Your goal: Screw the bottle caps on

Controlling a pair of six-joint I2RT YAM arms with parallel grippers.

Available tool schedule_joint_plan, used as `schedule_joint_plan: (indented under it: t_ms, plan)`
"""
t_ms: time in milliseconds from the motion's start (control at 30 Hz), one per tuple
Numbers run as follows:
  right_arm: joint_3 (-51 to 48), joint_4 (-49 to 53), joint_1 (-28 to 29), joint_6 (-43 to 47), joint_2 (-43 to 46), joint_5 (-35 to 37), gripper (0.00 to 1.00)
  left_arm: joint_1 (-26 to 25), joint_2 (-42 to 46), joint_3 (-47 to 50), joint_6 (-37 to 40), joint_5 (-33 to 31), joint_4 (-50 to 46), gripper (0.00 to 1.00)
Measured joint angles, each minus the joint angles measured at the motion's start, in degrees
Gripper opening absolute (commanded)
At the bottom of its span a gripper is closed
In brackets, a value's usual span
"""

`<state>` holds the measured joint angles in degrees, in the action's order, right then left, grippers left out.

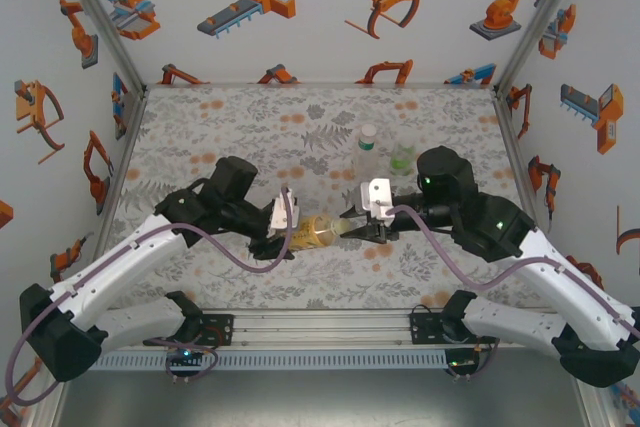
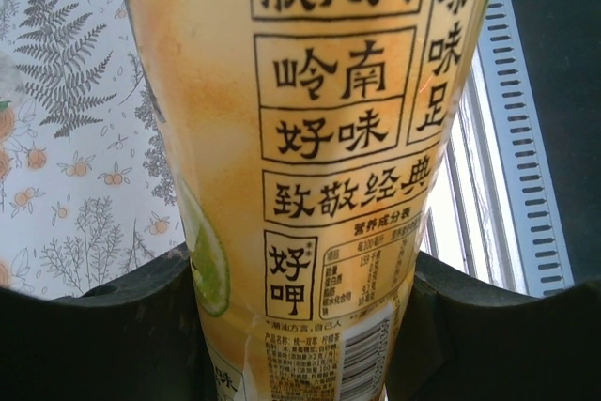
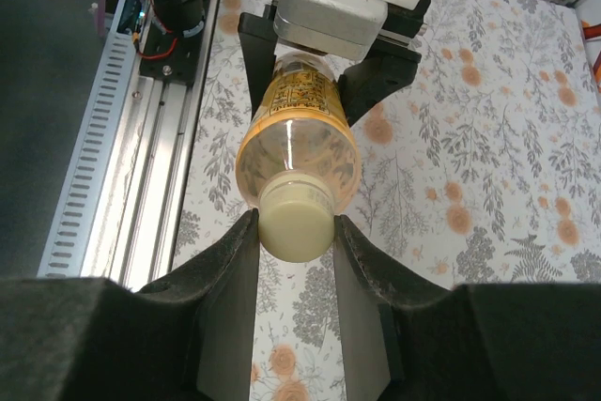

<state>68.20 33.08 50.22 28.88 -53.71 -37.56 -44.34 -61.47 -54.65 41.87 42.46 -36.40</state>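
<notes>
The amber bottle (image 1: pixel 318 232) hangs level over the bench's (image 1: pixel 200 137) near half, long axis arm to arm. The left fingers (image 2: pixel 103 345) clamp its body, the right fingers (image 3: pixel 221 279) pinch its cap (image 3: pixel 297 223)

The amber bottle (image 2: pixel 319 232) bears black printed characters 岭南好味, 致敬经典 and 好呷, above a barcode (image 2: pixel 362 356).

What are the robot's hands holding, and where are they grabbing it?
Both hold the yellow bottle, lying sideways between them. The left hand grips its labelled body; the right hand is shut on its pale cap.
</notes>
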Motion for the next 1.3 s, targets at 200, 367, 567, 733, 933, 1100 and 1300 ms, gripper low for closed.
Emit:
schedule_joint_plan:
  t_ms: [200, 367, 567, 733, 933, 1100, 1300]
  plan:
    - [-3.4, -6.4, 0.0, -9.1, 1.1, 1.4, 0.1, 0.1, 2.1, 0.0, -0.1, -3.7, -0.4, 0.0]
    - [-7.0, -13.8, 0.0, -23.4, 2.1, 5.8, 0.0, 0.2, 4.5, 0.9, -1.1, -8.3, 1.0, 0.0]
    - [-9.5, -19.3, 0.0, -47.0, 2.0, 15.6, 0.0, 0.3, 6.0, 2.1, -3.0, -13.7, 4.2, 0.0]
    - [-12.0, -22.4, 0.0, -67.8, 1.6, 24.1, 0.0, 0.5, 6.2, 2.7, -4.4, -17.2, 6.0, 0.0]
    - [-13.8, -24.4, 0.0, -81.4, 0.3, 28.8, 0.0, 0.6, 6.1, 3.1, -5.7, -20.4, 5.9, 0.0]
    - [-13.8, -24.4, -0.2, -84.5, -0.5, 29.6, 0.05, 0.6, 6.0, 3.3, -6.1, -21.2, 5.8, 0.0]
    - [-12.9, -22.6, -0.1, -83.4, -0.2, 29.7, 0.34, 0.6, 6.0, 3.4, -6.1, -20.7, 6.2, 0.0]
